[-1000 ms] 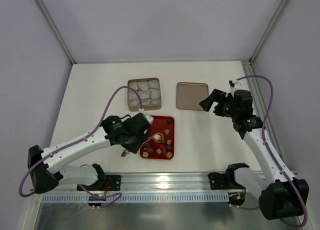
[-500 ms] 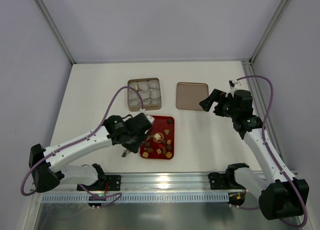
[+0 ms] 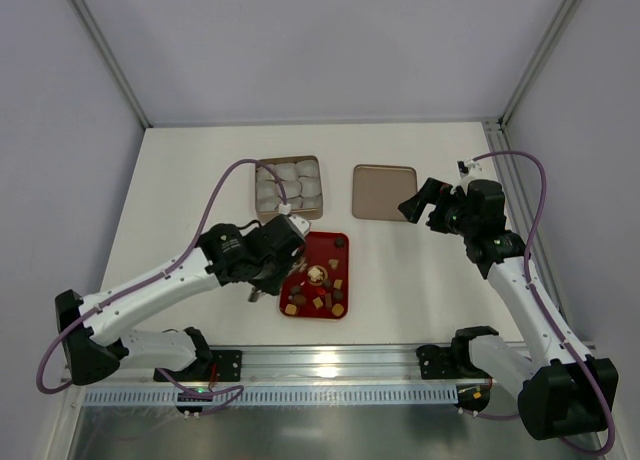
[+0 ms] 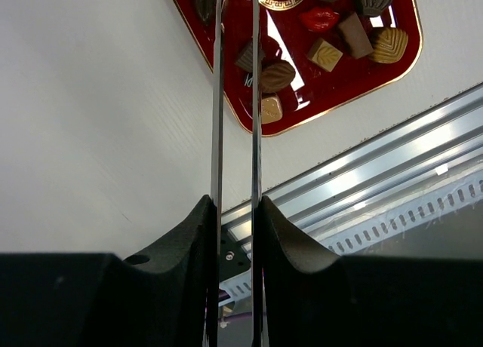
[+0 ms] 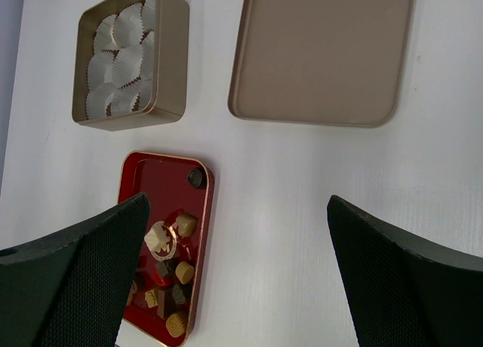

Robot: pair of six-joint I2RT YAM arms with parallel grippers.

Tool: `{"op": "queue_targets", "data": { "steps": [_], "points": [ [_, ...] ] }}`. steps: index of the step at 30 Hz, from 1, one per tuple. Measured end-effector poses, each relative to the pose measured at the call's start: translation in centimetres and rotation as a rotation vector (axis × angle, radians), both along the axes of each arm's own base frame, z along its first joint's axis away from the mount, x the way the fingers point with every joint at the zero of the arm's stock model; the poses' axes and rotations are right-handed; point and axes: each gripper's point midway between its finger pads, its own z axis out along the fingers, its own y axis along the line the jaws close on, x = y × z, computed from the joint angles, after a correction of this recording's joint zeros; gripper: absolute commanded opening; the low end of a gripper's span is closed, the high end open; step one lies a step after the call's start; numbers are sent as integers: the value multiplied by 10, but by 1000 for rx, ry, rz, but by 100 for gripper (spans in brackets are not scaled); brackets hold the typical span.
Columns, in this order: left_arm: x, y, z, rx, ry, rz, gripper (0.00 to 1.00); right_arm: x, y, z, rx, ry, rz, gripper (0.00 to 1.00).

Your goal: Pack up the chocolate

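The chocolate [image 3: 318, 298] is several small brown and tan pieces lying in a red tray [image 3: 325, 242] at the near middle of the table. They also show in the left wrist view [image 4: 327, 54] and the right wrist view [image 5: 181, 271]. My left gripper [image 3: 268, 278] is at the tray's left edge, shut on thin metal tweezers [image 4: 218, 98] whose blades reach over the tray [image 4: 332, 92]; their tips run out of view. My right gripper [image 3: 415, 205] is wide open and empty, held above the table right of the lid [image 5: 241, 287].
A square golden tin [image 3: 288, 162] with whitish paper cups [image 5: 121, 60] stands behind the tray. Its lid [image 3: 383, 192] lies upside down to its right. The aluminium rail [image 4: 392, 188] runs along the near edge. Walls close in the sides and back.
My left gripper has moved a little away from the rail toward the tin and turned, carrying the tweezers. The right arm has not moved.
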Motion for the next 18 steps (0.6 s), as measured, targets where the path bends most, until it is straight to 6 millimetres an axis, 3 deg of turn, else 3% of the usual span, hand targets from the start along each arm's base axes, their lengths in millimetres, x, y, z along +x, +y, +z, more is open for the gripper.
{"op": "queue_targets", "data": {
  "steps": [10, 18],
  "points": [
    [23, -10, 35, -57, -97, 43, 20, 0, 0, 0, 0, 0, 1, 100],
    [85, -3, 66, -99, -179, 189, 21, 0, 0, 0, 1, 0, 2, 100]
  ]
}}
